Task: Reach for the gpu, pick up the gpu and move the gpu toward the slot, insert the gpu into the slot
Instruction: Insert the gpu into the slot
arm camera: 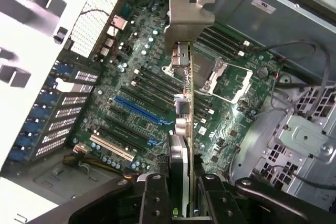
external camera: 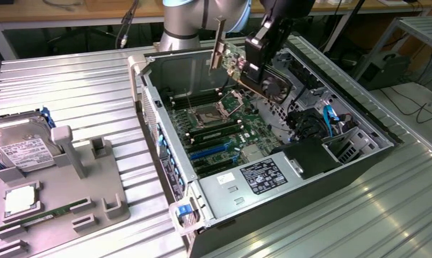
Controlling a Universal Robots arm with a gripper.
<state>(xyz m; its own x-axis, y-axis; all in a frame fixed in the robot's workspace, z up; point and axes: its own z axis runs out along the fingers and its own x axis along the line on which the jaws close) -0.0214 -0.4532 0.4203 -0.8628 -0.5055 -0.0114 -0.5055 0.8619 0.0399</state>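
I'm reaching down from above into the open computer case [external camera: 302, 209], which is lying on its side on the ribbed metal bench [external camera: 72, 91]. My arm is coming in over the case's far end and the exterior view is cutting off its upper part. My end effector [external camera: 256, 67] is clamping the gpu [external camera: 277, 87]. In the wrist view its two dark fingers [arm camera: 156, 198] are pressing one on each face of the card, and I'm seeing the card edge-on. The gpu is hanging in the air over the green motherboard [external camera: 230, 129], tilted in the exterior view, with the silver bracket end pointing up and away from my wrist and the round black fan on the side facing the exterior view's right. The slot [arm camera: 140, 109] is the bright-blue strip on the board, showing to one side of the card's edge and apart from it, so the gpu isn't seated in it. The end effector's body is hiding where the fingers meet the card in the exterior view. I can't make out the card's connector edge. A silver hard drive [external camera: 19, 148] is sitting at the exterior view's left, well apart from the case.
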